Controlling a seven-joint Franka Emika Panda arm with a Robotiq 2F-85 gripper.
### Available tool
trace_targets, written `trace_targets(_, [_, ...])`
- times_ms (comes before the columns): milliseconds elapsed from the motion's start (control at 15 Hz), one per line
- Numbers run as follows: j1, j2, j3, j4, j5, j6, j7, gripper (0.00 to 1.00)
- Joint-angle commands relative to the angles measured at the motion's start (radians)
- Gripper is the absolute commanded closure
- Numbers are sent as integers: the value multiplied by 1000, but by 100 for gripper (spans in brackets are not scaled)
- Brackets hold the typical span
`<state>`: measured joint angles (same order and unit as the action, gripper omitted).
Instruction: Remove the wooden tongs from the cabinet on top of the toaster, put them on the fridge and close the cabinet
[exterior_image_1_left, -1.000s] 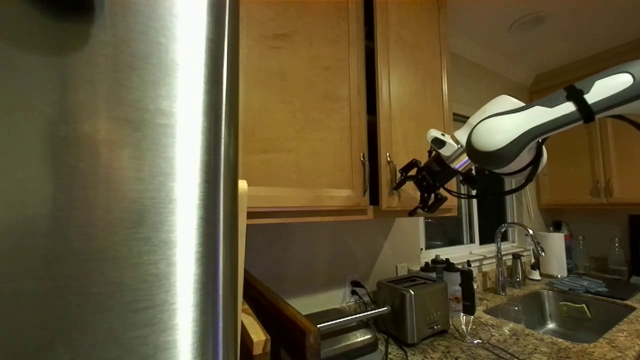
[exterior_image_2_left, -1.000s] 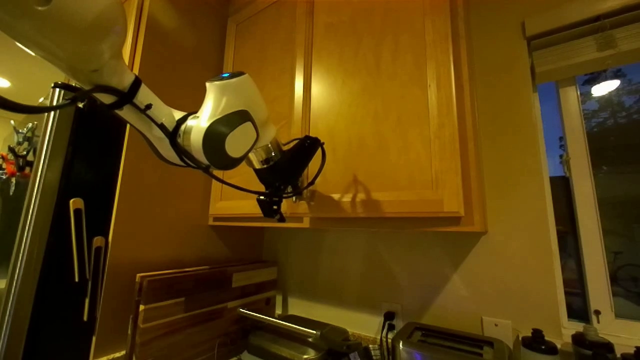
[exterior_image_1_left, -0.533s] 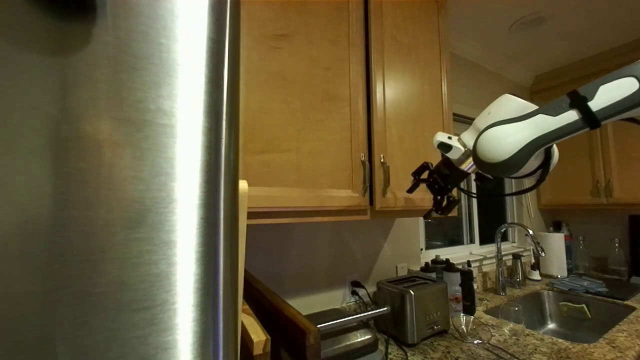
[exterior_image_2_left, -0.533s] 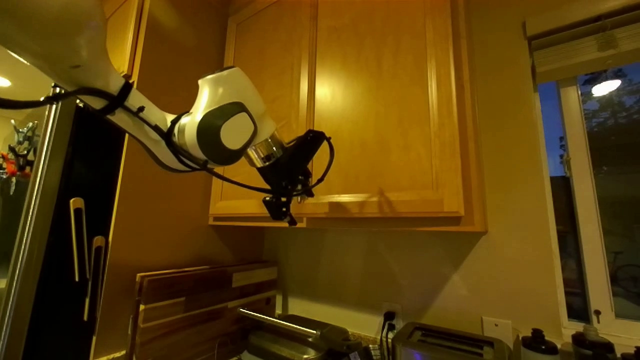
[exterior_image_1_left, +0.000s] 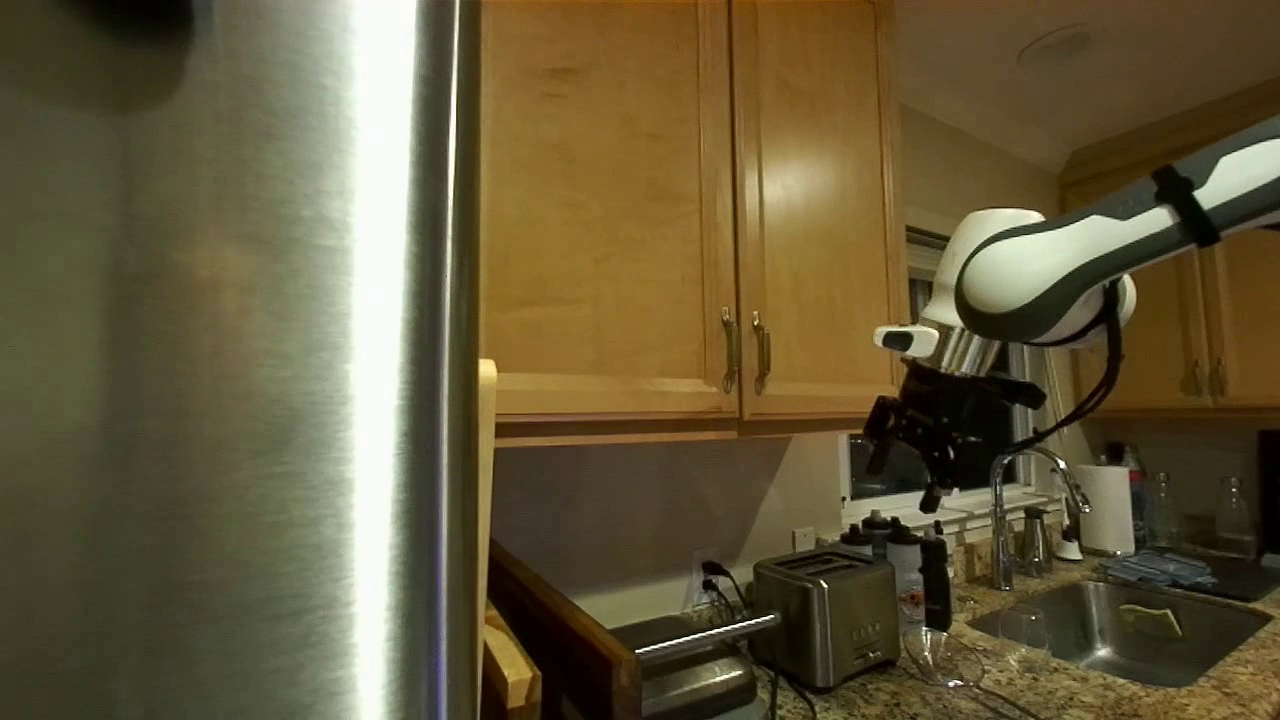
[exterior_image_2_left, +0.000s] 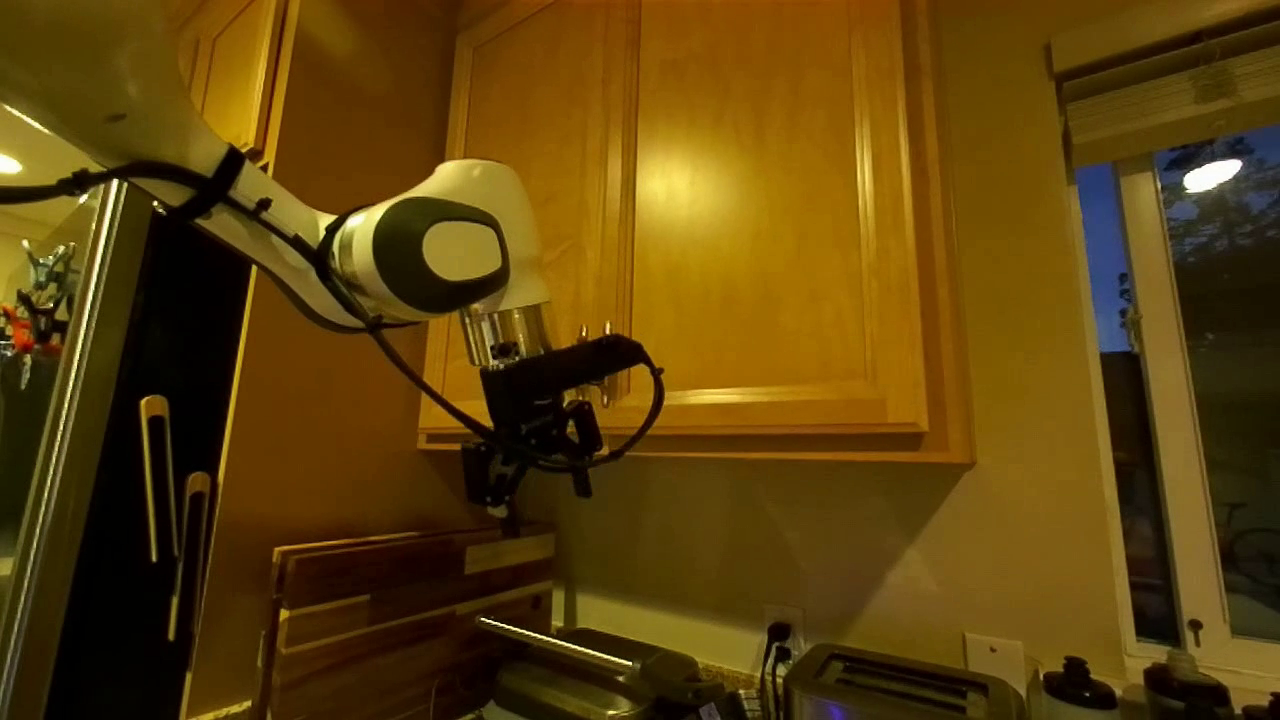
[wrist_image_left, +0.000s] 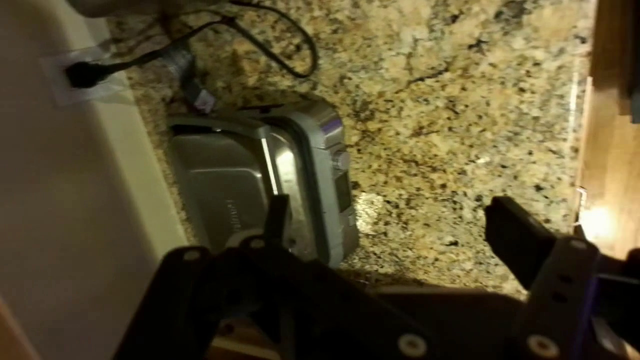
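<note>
Cabinet (exterior_image_1_left: 630, 220) seen closed, upper centre in both exterior views. Two pairs of tongs (exterior_image_2_left: 149, 460) seen against fridge (exterior_image_2_left: 105, 540), frame left. Toaster (exterior_image_1_left: 835, 625) seen low, right of centre. Claw (wrist_image_left: 386, 202) spread wide above counter (wrist_image_left: 450, 100).

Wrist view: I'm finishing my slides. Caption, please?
Open tool above a speckled counter, a metal appliance near the wall.
</note>
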<state>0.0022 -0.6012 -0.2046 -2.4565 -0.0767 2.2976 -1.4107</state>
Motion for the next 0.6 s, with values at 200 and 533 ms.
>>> trace_targets(200, [-5, 19, -9, 31, 95, -334, 118, 0])
trace_targets(533, [-1, 14, -9, 13, 84, -367, 173, 0])
